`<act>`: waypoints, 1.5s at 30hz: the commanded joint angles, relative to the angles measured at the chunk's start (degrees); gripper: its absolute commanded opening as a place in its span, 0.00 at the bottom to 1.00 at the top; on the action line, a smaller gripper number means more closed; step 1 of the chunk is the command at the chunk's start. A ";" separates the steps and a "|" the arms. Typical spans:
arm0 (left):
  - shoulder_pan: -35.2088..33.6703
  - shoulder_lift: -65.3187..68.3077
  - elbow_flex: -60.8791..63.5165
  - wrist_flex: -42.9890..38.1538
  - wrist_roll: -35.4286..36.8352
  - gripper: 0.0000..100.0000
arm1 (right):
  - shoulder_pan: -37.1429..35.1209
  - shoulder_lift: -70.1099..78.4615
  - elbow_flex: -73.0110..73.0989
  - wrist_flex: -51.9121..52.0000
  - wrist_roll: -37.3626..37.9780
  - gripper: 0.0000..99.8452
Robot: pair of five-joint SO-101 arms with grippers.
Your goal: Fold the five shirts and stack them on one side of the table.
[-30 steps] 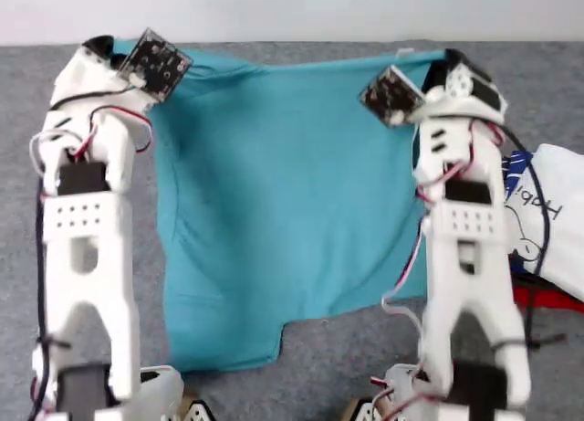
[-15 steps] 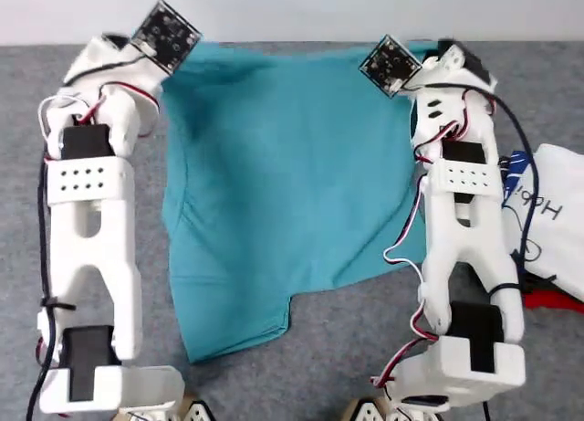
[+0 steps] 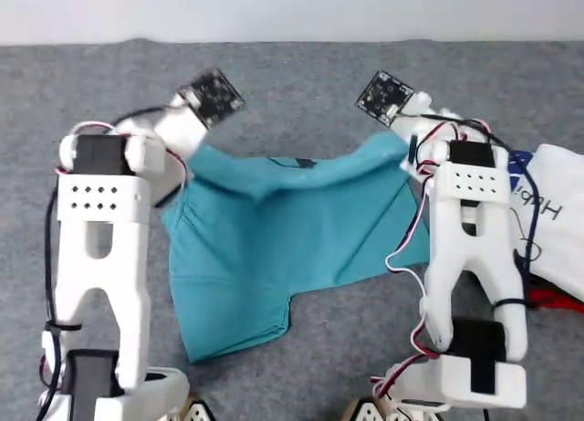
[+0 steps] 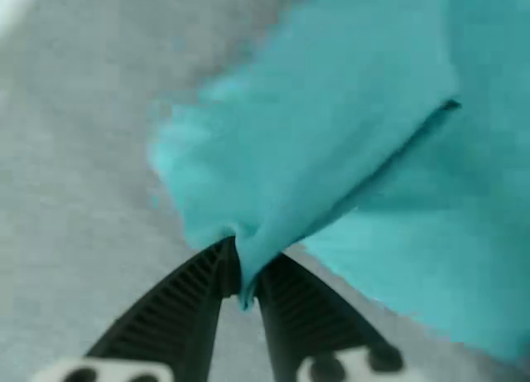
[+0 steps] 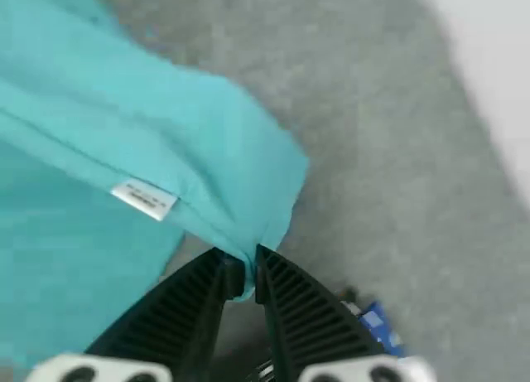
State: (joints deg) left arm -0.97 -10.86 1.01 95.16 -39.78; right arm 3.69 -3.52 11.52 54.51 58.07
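My left gripper (image 4: 240,276) and right gripper (image 5: 246,270) each pinch a far corner of the teal shirt (image 3: 274,247). Its raised edge sags over the half lying on the grey table (image 3: 301,83). I judge it light, limp cloth, best gripped at corners and hems.

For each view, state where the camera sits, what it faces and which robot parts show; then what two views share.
High view: above the table, looking down on left arm, right arm and teal shirt.
Left wrist view: on its arm, facing past the left gripper, shut on the shirt.
Right wrist view: on its arm, past the right gripper, likewise shut.
Shared: both wrist views show the shirt.
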 commanded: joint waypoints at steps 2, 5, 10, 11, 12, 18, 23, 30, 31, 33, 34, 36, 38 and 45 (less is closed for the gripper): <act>0.97 -4.75 1.01 5.45 -0.26 0.01 | 0.92 -3.56 -3.16 10.15 0.44 0.01; 2.20 -8.97 6.81 5.45 -0.26 0.01 | 1.45 -3.38 -3.16 15.69 0.44 0.01; 6.24 -19.78 21.67 5.45 -0.26 0.01 | 3.12 -3.21 -3.16 19.91 0.53 0.01; 7.12 -22.42 24.66 5.45 -0.26 0.01 | 3.47 -3.21 -3.16 20.35 0.53 0.01; 7.82 -24.97 27.47 5.45 -0.18 0.01 | 4.09 -3.12 -3.08 21.05 0.53 0.01; 9.14 -36.04 39.78 5.36 -0.09 0.01 | 4.62 -3.65 0.18 24.31 5.10 0.01; 7.47 -37.19 40.31 5.27 -0.09 0.01 | 4.62 -3.56 2.81 21.93 5.10 0.01; 7.65 -37.63 40.22 5.36 -0.35 0.01 | 4.70 -3.56 2.73 21.23 5.19 0.01; 7.65 -37.63 40.22 5.36 -0.35 0.01 | 4.70 -3.56 2.73 21.23 5.19 0.01; 7.65 -37.63 40.22 5.36 -0.88 0.02 | 5.14 -3.65 2.73 21.23 5.19 0.01; 7.65 -37.63 40.22 5.36 -1.41 0.03 | 5.41 -3.65 2.73 21.23 5.19 0.01; 7.65 -37.63 40.22 5.36 -1.76 0.06 | 5.93 -3.65 2.64 21.23 5.27 0.01; 7.30 -37.63 40.22 5.36 -1.76 0.10 | 6.90 -3.74 2.20 21.58 5.27 0.04; 7.56 -37.63 40.13 5.36 -1.93 0.15 | 8.92 -3.74 -4.92 26.51 5.10 0.24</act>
State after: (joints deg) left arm 6.59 -47.43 41.27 98.86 -41.10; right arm 11.87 -4.31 11.69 79.21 62.90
